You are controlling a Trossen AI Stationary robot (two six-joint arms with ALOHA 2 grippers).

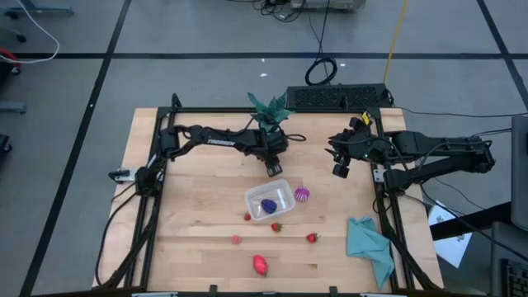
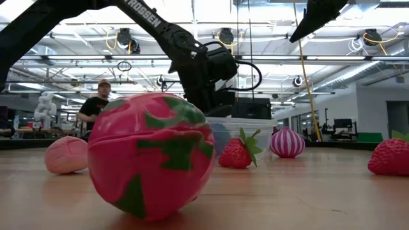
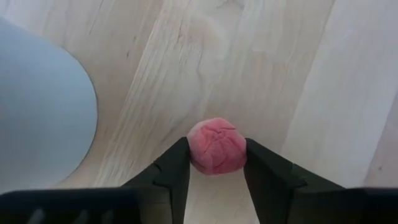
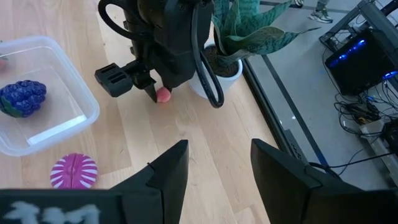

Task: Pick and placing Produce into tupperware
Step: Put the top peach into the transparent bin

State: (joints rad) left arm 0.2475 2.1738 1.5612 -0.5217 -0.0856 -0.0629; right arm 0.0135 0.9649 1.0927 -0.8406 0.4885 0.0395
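eight toy fruits (image 1: pixel 260 264) (two purple), one clear container (image 1: pixel 285 189), one potted plant (image 1: pixel 270 109), one teal cloth (image 1: pixel 367 243)

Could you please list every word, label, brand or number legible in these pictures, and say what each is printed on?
"TROSSEN": white letters on the dark left robot arm, legible in the high view.
"ROSSEN": the same brand on that arm in the low view, its first letter cut off.
Nothing else is legible; the small red, pink and purple toy fruits and the clear plastic rectangular container bear no text.

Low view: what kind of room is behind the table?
Probably a robotics lab or workshop. Open ceiling with hanging lamps, a person at a bench in the background, and in the right wrist view a computer tower with cables on the floor.
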